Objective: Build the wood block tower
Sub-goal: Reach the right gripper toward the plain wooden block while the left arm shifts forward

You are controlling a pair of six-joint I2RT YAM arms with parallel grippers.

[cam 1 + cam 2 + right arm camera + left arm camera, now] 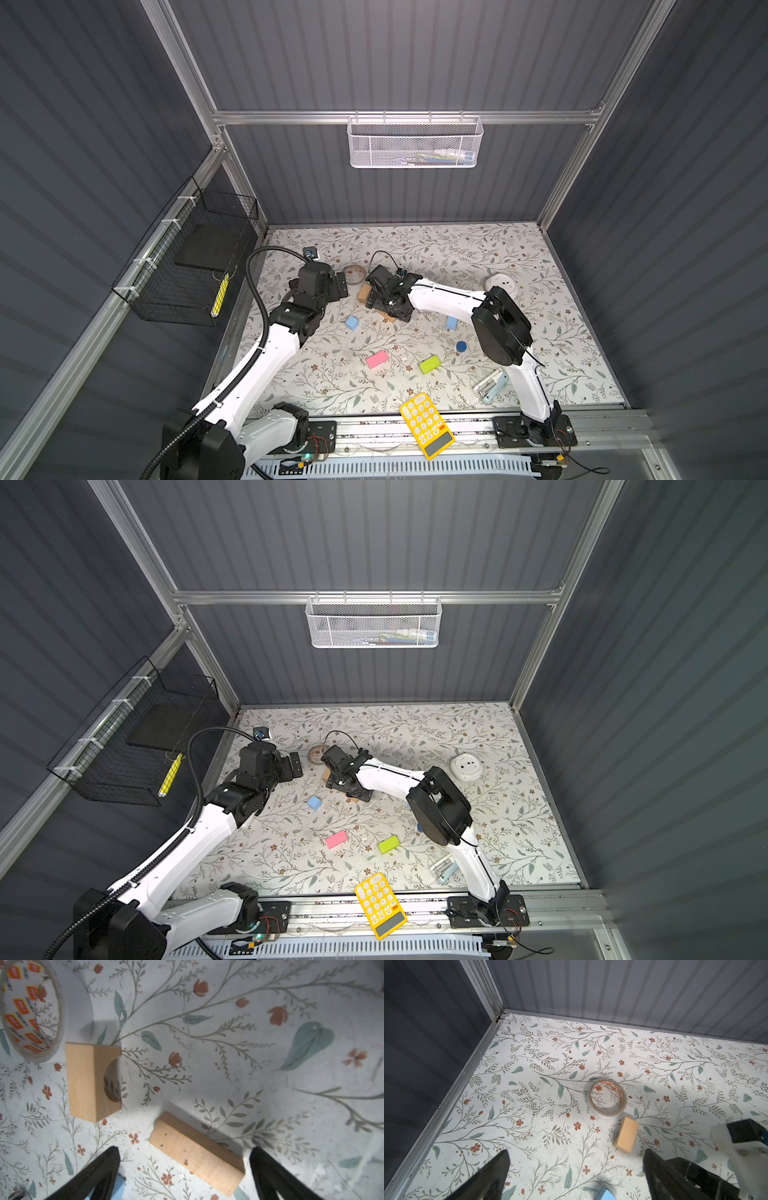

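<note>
The wood blocks lie apart on the floral table, none stacked, so no tower stands. My right gripper (185,1152) hangs open just above a plain tan bar (197,1153), with a tan arched block (87,1082) beside it. In a top view it (384,309) covers most of the plain tan bar (364,293). My left gripper (576,1153) is open and empty over bare table, left of the tan block (626,1136). A light-blue cube (352,323), a second light-blue block (451,323), a dark-blue cylinder (461,346), a pink bar (377,359) and a lime-green bar (429,364) lie nearer the front.
A tape roll (607,1098) lies just behind the tan blocks. A white round device (500,286) sits at the back right. The yellow calculator (427,424) overhangs the front rail, and the pale-blue stapler (491,385) lies beside the right arm's base. Walls close in the left, back and right sides.
</note>
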